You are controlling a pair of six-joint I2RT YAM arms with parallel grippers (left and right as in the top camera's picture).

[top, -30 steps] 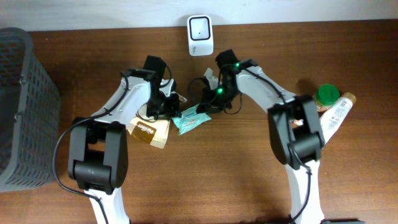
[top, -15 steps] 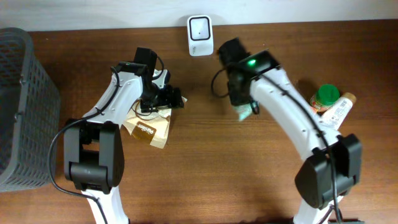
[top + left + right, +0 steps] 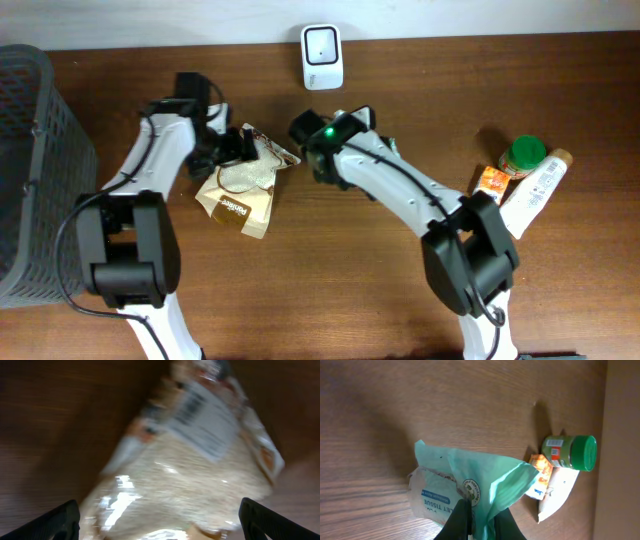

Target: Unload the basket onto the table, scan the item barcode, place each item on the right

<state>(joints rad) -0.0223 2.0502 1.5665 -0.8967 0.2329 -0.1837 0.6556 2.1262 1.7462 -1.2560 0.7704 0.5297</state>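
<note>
Right gripper [image 3: 479, 522] pinched green tissue packet [image 3: 465, 487], which fanned upward from fingertips at bottom centre. Left gripper [image 3: 160, 520] spread wide, grain pouch [image 3: 195, 475] filling centre frame.

1 white scanner [image 3: 322, 57]. Left of the scanner: 1 grey basket [image 3: 30, 170] and 1 bag, namely 1 brown bag of grains [image 3: 250, 172] with a clear window [image 3: 235, 208]. Right of the scanner: 1 green-lidded jar [image 3: 525, 155], 1 orange packet [image 3: 490, 183] and 1 white tube [image 3: 537, 190]. Also 1 green tissue pack [image 3: 465, 495].
</note>
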